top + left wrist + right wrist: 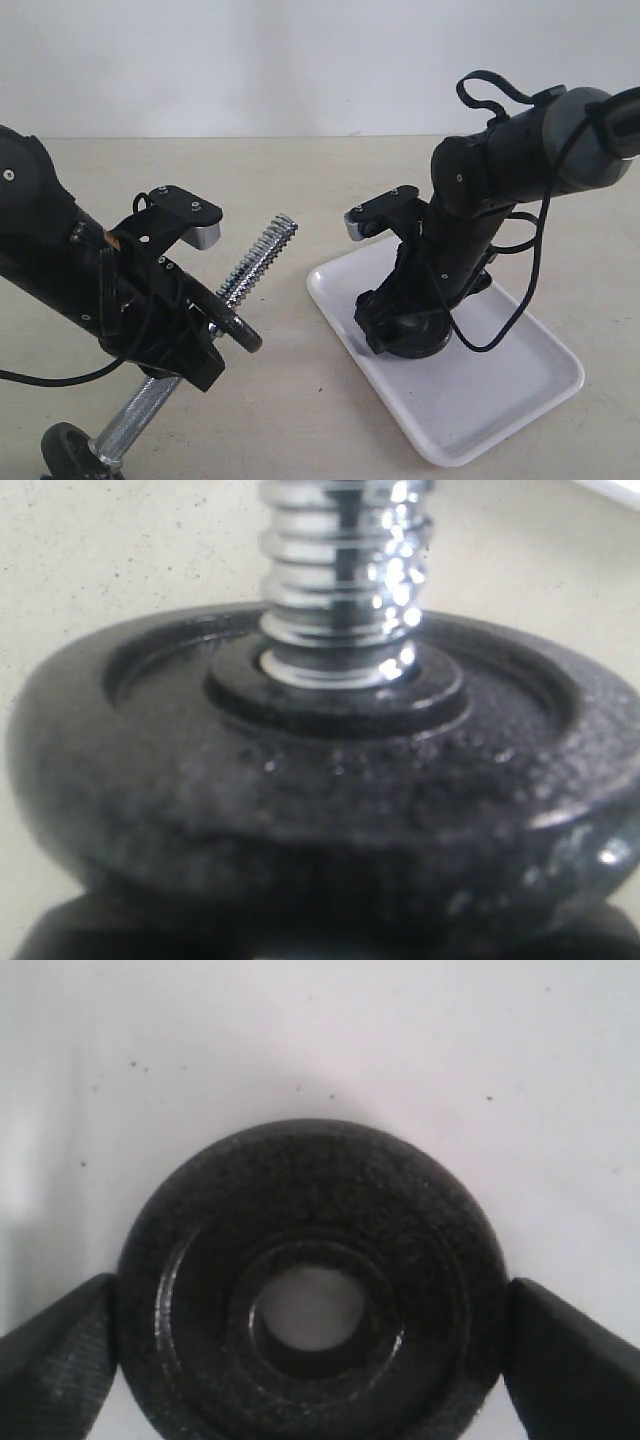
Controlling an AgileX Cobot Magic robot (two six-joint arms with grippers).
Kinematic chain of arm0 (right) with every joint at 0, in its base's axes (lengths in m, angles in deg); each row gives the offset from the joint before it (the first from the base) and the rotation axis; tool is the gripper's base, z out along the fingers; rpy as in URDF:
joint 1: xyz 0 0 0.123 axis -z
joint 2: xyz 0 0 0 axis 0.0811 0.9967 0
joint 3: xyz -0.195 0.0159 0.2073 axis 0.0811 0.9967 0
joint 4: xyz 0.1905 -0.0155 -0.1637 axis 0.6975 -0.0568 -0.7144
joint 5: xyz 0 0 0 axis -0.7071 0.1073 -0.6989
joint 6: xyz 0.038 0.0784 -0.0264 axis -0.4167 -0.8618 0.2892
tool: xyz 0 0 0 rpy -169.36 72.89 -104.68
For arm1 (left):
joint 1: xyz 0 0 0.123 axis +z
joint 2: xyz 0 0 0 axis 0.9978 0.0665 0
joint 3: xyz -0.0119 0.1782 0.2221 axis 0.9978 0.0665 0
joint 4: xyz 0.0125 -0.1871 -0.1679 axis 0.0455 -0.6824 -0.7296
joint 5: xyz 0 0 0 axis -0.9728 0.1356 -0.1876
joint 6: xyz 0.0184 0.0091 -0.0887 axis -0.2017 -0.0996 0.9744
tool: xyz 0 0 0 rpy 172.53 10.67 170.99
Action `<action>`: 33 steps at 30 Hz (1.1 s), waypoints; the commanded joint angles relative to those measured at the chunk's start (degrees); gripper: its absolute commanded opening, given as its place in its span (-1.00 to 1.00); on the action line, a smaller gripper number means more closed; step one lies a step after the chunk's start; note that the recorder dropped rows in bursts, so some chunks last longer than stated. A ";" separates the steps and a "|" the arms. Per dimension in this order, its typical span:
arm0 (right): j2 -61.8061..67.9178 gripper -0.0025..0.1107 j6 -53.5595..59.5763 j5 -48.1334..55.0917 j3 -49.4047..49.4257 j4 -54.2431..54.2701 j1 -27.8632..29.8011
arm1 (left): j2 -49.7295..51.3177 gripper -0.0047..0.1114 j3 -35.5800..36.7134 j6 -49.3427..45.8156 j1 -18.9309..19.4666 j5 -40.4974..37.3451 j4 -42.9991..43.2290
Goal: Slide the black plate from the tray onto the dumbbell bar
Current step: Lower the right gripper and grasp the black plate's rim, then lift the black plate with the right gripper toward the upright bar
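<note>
The black plate [420,1260] lies flat on the white tray [300,1040], hole facing up. My right gripper [312,1310] is down over it, with one finger [60,1360] against each side of its rim. In the exterior view this gripper [405,335] hides most of the plate [425,347] on the tray [500,400]. My left gripper [205,345] is shut on the dumbbell bar [258,258], which tilts up with its threaded end free and pointing toward the tray. A black disc [300,780] sits on the bar [345,570] just above that grip.
Another black disc [65,450] is on the bar's low end at the table's front left. The tray's near half [470,420] holds nothing. Beige tabletop lies between the bar's threaded tip and the tray's left rim [325,300].
</note>
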 commanded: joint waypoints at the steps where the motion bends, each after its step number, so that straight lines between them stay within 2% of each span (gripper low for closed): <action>1: 2.84 -0.10 -0.48 0.39 1.54 3.27 0.11 | -2.57 -0.84 -1.34 0.16 -0.22 3.50 -3.76; 4: 2.84 -0.65 -0.48 0.51 1.54 4.04 0.11 | -2.57 -0.84 -1.34 0.16 -0.22 3.50 -3.76; 7: 2.84 -0.97 -0.48 0.51 1.54 4.82 0.11 | -2.57 -0.84 -1.34 0.16 -0.22 3.50 -3.76; 16: 2.84 -0.96 -0.91 -1.14 1.54 4.97 0.11 | -2.57 -0.84 -1.34 0.16 -0.22 3.50 -3.76; 26: 2.05 -0.96 -1.81 2.00 1.54 4.59 0.21 | -2.57 -0.84 -1.34 0.16 -0.22 3.52 -3.76; 33: -4.70 -0.96 -1.81 4.07 1.54 2.99 0.21 | -2.57 -0.84 -1.34 0.16 -0.22 3.23 -3.76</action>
